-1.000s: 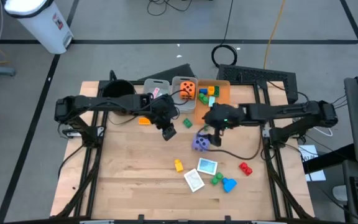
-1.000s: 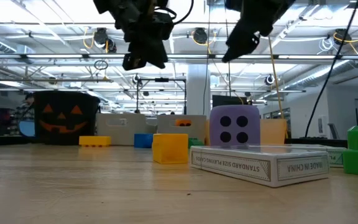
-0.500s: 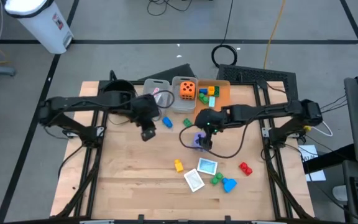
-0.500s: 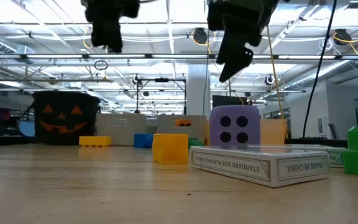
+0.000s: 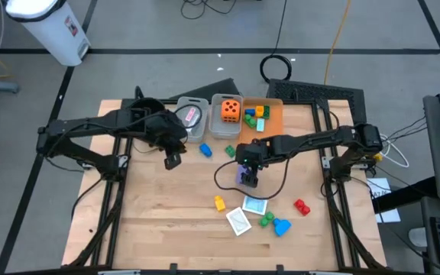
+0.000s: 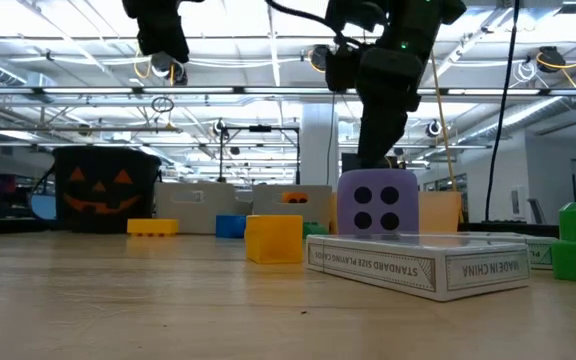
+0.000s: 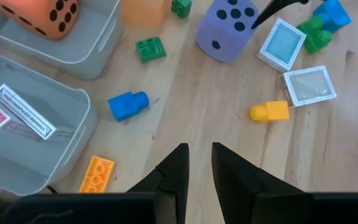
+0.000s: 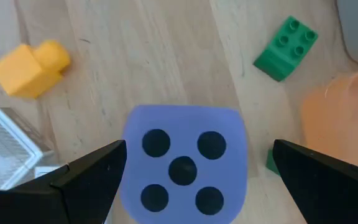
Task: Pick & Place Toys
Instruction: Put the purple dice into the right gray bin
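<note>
Wooden boards are forming the table [image 5: 159,214] seen from above, with grey bins [image 5: 192,122] and an orange bin [image 5: 270,114] lying along its far edge. The right gripper [image 5: 247,173] is hanging spread wide directly over the purple die [image 5: 245,178] near the table's middle. The left gripper [image 5: 172,160] is hovering clenched and empty over bare wood, near the grey bins. An orange die [image 5: 230,110] is sitting in a grey bin, and a yellow block [image 5: 219,203], two cards [image 5: 254,205], green blocks [image 5: 266,220], a blue block [image 5: 282,226] and a red block [image 5: 302,206] are lying toward the near edge.

From table height, the purple die [image 6: 377,206] is showing a face with four black dots, standing behind a card box [image 6: 418,265], with the right gripper [image 6: 375,150] just above it.

Past the left arm's nearly touching fingers [image 7: 178,171], the purple die [image 7: 227,30] is sitting tilted near a green block [image 7: 150,49] and a blue piece [image 7: 128,104].

Past the right arm's fingers [image 8: 92,171], standing far apart on either side, the purple die [image 8: 183,163] is showing five black dots on a rounded, soft-looking face; neither finger is touching it.
</note>
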Robot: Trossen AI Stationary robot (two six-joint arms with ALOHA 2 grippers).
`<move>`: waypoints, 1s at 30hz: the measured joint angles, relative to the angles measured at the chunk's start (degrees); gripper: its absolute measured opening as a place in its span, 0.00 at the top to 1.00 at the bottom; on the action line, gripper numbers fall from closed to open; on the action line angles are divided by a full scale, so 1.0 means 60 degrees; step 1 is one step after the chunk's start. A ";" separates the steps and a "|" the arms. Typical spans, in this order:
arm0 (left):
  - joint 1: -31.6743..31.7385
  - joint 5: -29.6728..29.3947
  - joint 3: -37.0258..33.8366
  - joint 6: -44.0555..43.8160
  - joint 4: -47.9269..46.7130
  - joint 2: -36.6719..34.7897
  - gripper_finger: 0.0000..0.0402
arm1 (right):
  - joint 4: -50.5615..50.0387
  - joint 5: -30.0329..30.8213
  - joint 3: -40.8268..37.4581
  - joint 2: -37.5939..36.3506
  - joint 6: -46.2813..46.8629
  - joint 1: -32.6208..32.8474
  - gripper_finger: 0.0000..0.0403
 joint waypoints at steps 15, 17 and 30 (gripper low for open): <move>0.0029 -0.0002 0.0000 0.0320 0.0010 0.0006 0.82 | -0.0471 -0.0544 -0.0022 0.0140 -0.0054 0.0149 0.01; 0.0029 -0.0002 0.0000 0.0320 0.0011 0.0006 0.82 | -0.0416 -0.0547 -0.0085 0.0142 -0.0073 0.0149 0.01; 0.0029 -0.0006 0.0000 0.0228 0.0039 0.0009 0.82 | 0.0405 -0.0790 -0.1045 0.0117 0.0076 0.0160 0.01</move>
